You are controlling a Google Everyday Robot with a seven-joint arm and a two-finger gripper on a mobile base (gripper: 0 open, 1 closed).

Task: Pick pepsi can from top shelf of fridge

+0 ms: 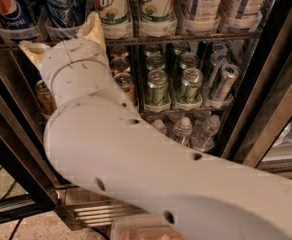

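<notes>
- The gripper (60, 35) sits right at the front edge of the top shelf (196, 37), toward its left end; its two cream fingers (93, 30) are splayed wide with nothing between them; one pokes up in front of the shelf edge beside a 7UP can (111, 4), the other sticks out left just under the shelf
- the pepsi can (10, 8) stands upright on the top shelf at its far left, in a clear cup stop; it's up and left of the gripper, not touching; a second blue can (61, 3) stands between it and the 7UP cans
- room is tight; the black fridge (273, 91) frame slants down past the shelf's right end, and the fat white arm (136, 159) fills most of the space below the shelf's left half
- the arm hides much of the rack below the shelf; only bits of copper cans (124, 81) peek out; every can on the top shelf is cut off at the top
- "pepsi" reads under the globe; "UP" on the white-green cans; the second blue can's text and the green cans (157, 86) below are unreadable
</notes>
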